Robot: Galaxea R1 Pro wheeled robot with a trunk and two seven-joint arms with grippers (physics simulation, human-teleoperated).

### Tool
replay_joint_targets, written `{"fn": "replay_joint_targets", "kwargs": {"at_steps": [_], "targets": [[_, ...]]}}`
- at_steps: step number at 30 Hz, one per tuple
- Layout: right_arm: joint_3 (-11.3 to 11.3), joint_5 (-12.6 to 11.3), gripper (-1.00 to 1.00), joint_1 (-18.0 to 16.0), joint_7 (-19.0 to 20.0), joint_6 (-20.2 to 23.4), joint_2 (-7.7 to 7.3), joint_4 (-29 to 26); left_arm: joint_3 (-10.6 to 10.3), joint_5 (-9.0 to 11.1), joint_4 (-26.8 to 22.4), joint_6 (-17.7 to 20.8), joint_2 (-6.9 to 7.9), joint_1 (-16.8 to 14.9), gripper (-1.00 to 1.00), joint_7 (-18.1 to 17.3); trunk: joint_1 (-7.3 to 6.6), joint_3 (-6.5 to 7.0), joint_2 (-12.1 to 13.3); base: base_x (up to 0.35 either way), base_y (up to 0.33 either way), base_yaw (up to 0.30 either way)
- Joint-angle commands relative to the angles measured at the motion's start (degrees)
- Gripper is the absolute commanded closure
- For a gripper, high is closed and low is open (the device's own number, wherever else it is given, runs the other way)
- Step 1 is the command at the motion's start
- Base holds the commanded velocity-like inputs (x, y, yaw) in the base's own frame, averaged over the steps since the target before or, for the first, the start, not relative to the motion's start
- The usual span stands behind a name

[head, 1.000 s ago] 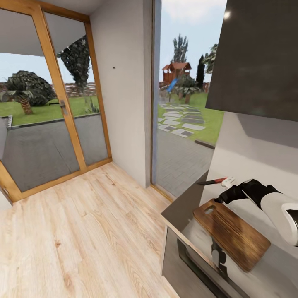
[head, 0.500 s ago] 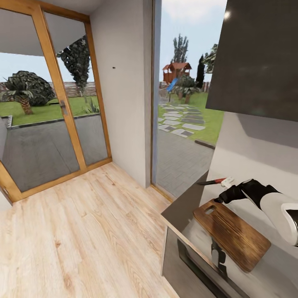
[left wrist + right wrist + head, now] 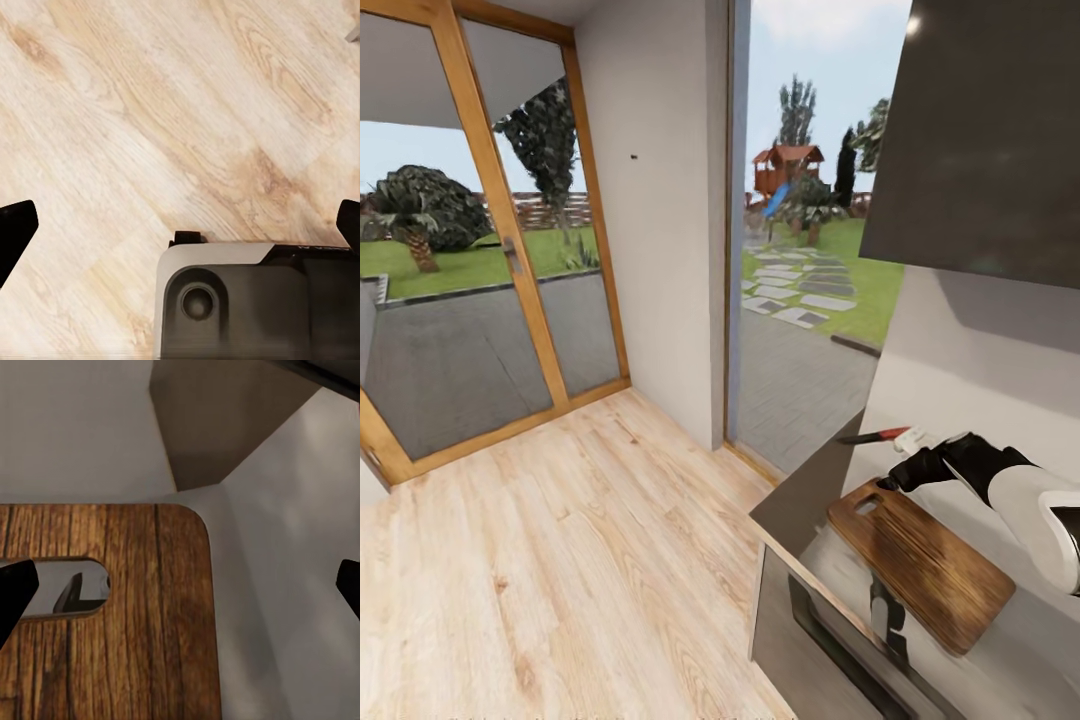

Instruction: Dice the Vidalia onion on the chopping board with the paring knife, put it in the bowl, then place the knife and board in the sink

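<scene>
The head camera has tilted slightly; nothing on the countertop (image 3: 840, 560) has shifted. The right gripper (image 3: 892, 483) hangs spread open over the chopping board's (image 3: 920, 565) handle end, the paring knife (image 3: 875, 437) just beyond it. The left gripper (image 3: 180, 225) gapes open over floorboards. A grasp looks imminent.

White right arm (image 3: 1028, 505) with black wrist; grey rounded base (image 3: 247, 300).

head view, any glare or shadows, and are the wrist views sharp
Head view: a bright glare spot on the dark upper cabinet, whose shadow falls on the wall under it; the chopping board reads crisp. Right wrist view: the board's grain is sharp, the countertop softly shaded, both fingertips plain black at the edges. Left wrist view: the wooden floor is evenly lit, slightly soft.
</scene>
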Motion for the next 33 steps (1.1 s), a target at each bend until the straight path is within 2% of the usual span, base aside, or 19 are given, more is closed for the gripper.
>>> {"fn": "replay_joint_targets", "kwargs": {"at_steps": [1, 33], "targets": [[0.3, -0.3, -1.00, -0.1, 0.3, 0.4, -0.01, -0.1, 0.0, 0.3, 0.0, -0.1, 0.00, 0.0, -1.00, 0.0, 0.03, -0.18, -0.1, 0.000, 0.000, 0.000], [0.3, -0.3, -1.00, 0.3, 0.2, 0.4, 0.08, -0.1, 0.0, 0.2, 0.1, -0.1, -0.08, 0.0, -1.00, 0.0, 0.03, -2.75, -0.1, 0.004, -0.006, 0.000]]}}
